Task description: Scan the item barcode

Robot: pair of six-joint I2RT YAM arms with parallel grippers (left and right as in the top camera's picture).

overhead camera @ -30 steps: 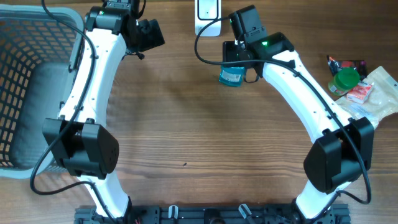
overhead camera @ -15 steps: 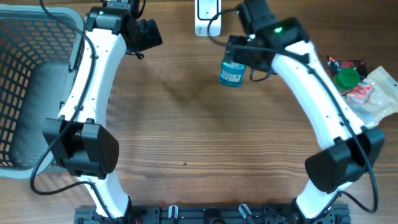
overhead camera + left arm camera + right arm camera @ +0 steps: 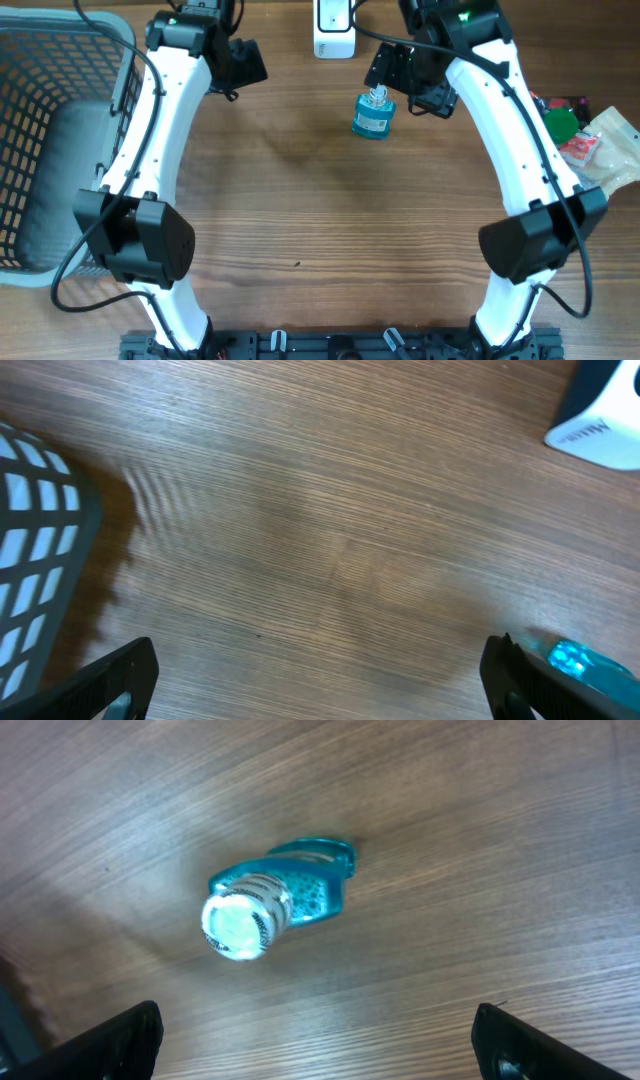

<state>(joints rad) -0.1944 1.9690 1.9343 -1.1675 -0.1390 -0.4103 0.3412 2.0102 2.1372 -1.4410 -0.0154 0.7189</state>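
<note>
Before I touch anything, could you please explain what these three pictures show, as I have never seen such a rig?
This is a robot with a white left arm and a white right arm at a wooden table. The wide picture looks down from above. The other two come from a camera on each wrist, with that gripper's dark fingertips in the bottom corners. Both the left gripper and the right gripper are open and hold nothing. A small blue bottle stands free on the table beneath the right gripper; the right wrist view looks down on its cap. Beyond it, at the far edge, is a white device. A grey basket sits on the robot's left, and a heap of packets on its right.
</note>
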